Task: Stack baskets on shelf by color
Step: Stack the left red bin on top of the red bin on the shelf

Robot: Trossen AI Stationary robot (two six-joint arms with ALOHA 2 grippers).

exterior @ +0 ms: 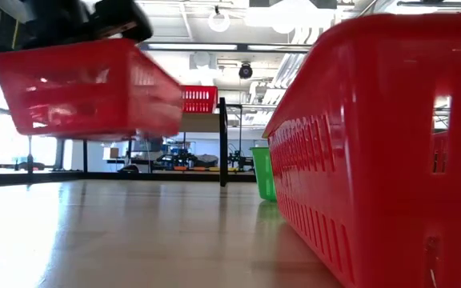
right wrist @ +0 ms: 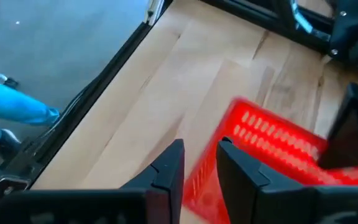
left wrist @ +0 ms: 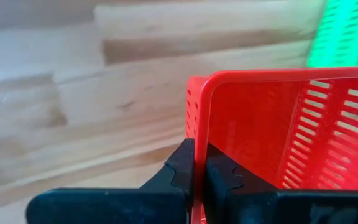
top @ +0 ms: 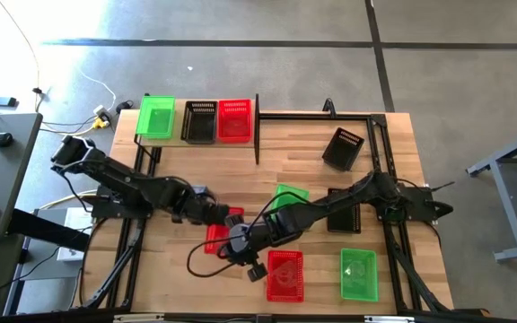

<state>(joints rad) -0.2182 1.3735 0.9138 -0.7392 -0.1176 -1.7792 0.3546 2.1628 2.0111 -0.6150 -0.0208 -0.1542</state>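
Closest to my low camera is a red basket (exterior: 390, 152) sitting on the counter (top: 303, 170), its mesh wall filling the right of that view. I'll place everything else against it.

Just beside that basket, toward the left arm, a second red basket (top: 218, 235) is lifted off the counter. The left pincer (left wrist: 199, 177) is clamped on its rim, one dark finger on each side of the thin plastic wall. The right pincer (right wrist: 199, 163) hangs right by this lifted basket with its fingers slightly apart, holding nothing that I can see.

Past the near basket, toward the shelf, a green basket (top: 287, 197) lies on the counter with a black basket (top: 341, 212) next to it. A second green basket (top: 359, 274) sits beside the near one, on the side away from the left arm. Another black basket (top: 343, 148) lies tilted farther back.

The shelf (top: 196, 142) stands at the far side from the near basket and carries one green (top: 155, 117), one black (top: 199, 121) and one red basket (top: 234, 120) in a row.

I can read no brand, label or writing on anything.
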